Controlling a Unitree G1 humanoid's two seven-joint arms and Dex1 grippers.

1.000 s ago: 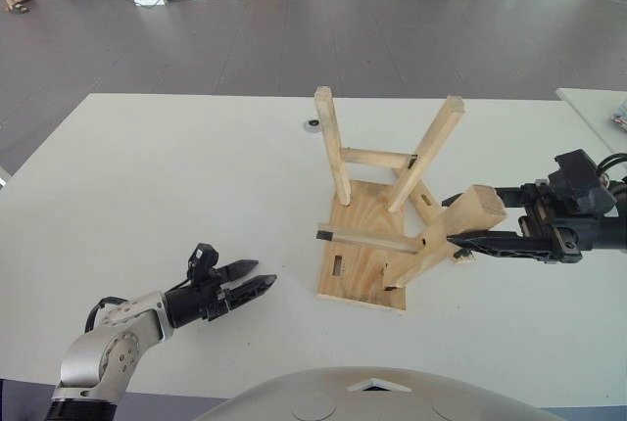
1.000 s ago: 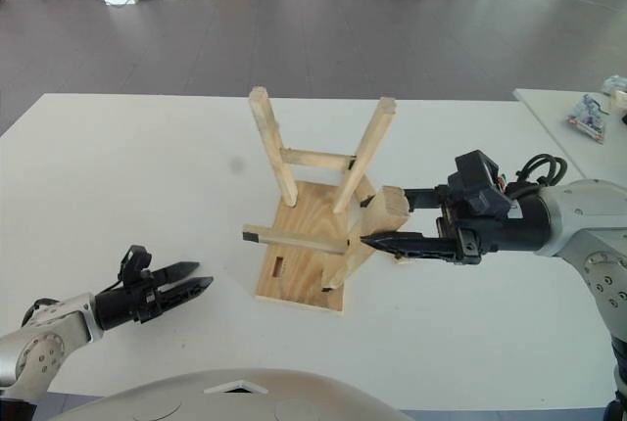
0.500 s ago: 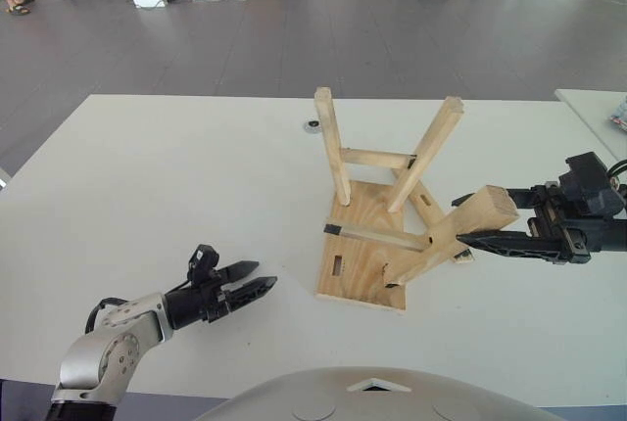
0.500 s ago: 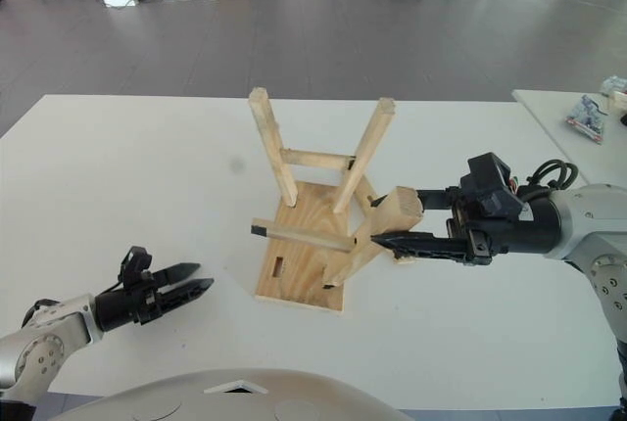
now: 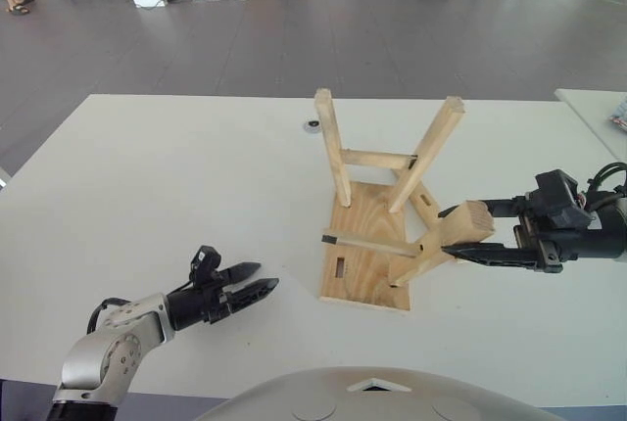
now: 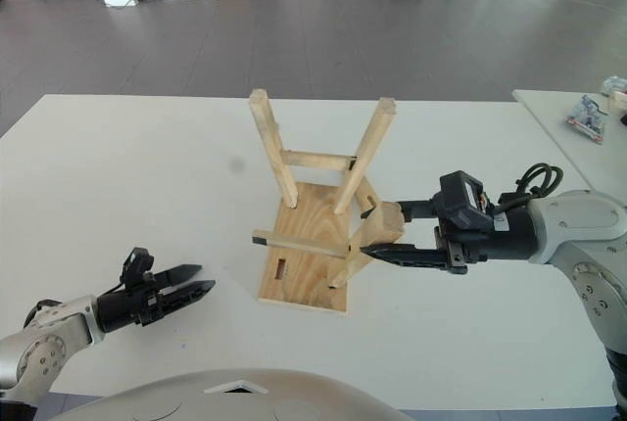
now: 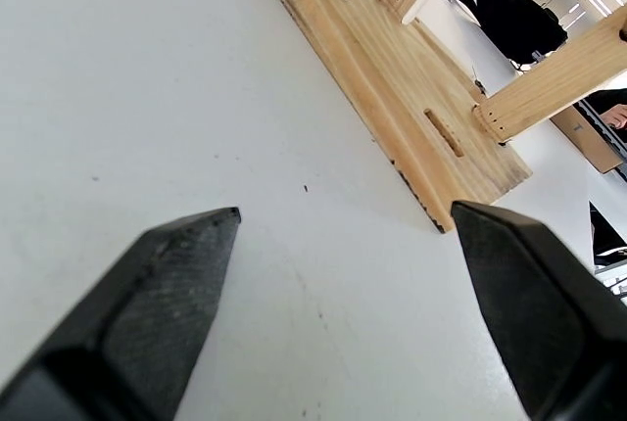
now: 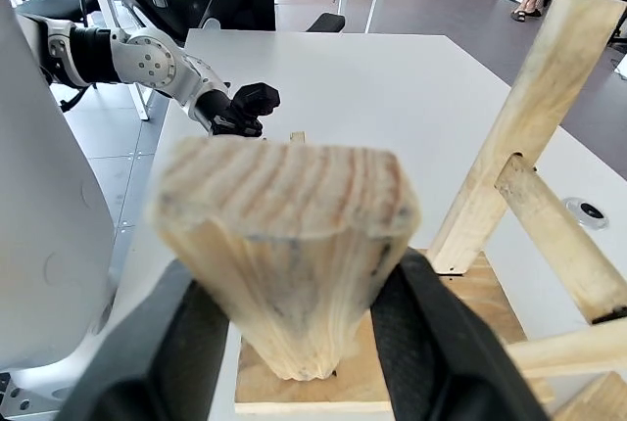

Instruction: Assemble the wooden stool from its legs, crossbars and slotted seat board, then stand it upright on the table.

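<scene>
Right eye view: right gripper (image 6: 373, 233) grips leg (image 6: 351, 266) slanting up-right; left gripper (image 6: 205, 278) spread wide

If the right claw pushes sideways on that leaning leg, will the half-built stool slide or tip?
Likely slide, not tip: the seat board lies flat on the smooth table, a broad base. The leaning leg, gripped by the right claw, looks like solid stiff wood, so it should not bend. Its joint may be loose, given its slant.
</scene>
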